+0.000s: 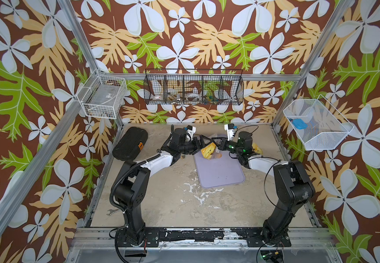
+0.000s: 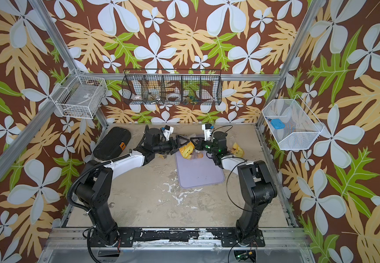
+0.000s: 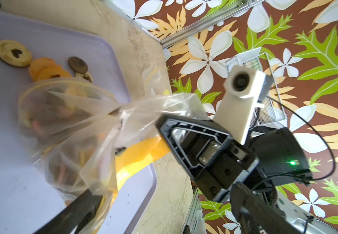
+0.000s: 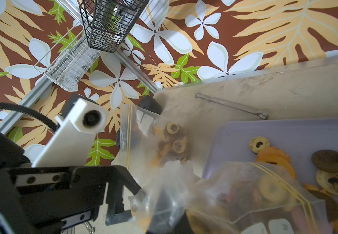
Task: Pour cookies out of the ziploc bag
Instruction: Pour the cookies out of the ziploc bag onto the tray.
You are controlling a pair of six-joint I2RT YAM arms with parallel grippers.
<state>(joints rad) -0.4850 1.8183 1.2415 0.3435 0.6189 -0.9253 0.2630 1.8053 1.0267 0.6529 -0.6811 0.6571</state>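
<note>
We judge the pour to be under way but far from done. The ziploc bag [image 3: 66,125] hangs over the far end of the lilac tray [image 1: 221,175], where the two arms meet in both top views. Its yellow-lined mouth faces down toward the tray and its bottom end is bunched upward. The right pincer [image 3: 162,129] is closed on that bunched end and carries the bag. The left pincer [image 4: 129,202] stands open, its jaws apart with loose plastic of the bag just beside them; we see no grip there.

A handful of cookies [image 3: 48,68] lie on the tray just past the bag's mouth: tan-orange discs, a dark brown one and pale ones with a centre hole. That much is done. The larger share is left. Through the clear plastic we see a crowd of cookies packed near the mouth, and we cannot tell whether the mouth gapes fully. In our view the bag needs lifting or shaking until they slide out onto the tray.

A second bag [image 4: 154,139] with cookies in it lies on the worktop [image 1: 161,193] beside the tray, held by neither pincer.
</note>
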